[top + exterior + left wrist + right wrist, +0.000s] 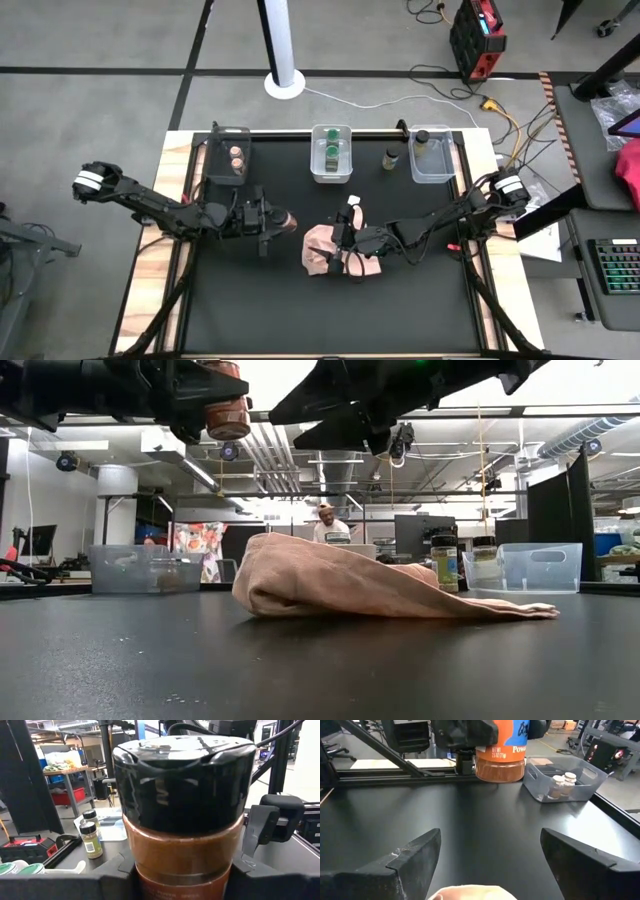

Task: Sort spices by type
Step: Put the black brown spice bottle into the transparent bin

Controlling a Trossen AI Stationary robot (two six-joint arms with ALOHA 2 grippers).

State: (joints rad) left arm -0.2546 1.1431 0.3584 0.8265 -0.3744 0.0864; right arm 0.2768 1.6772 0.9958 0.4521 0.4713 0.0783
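The left gripper (283, 222) is clamped on a black-lidded jar (182, 815) of brown spice, held above the tabletop (400, 310) — a sorting carry. Beside it, the right gripper (346, 232) hangs spread wide and empty over the cloth (322, 250). Next: bring the jar to its matching bin.

In the high view we reach our left arm in from the left edge of the frame toward the centre, wrist level, and the left end effector (283, 221) sits just left of centre with its fingers clamped tight. Our right arm comes in from the right edge, bent low across the middle. Its right end effector (343, 243) points left at centre frame, fingers (405, 857) spread wide apart, gripping nothing.
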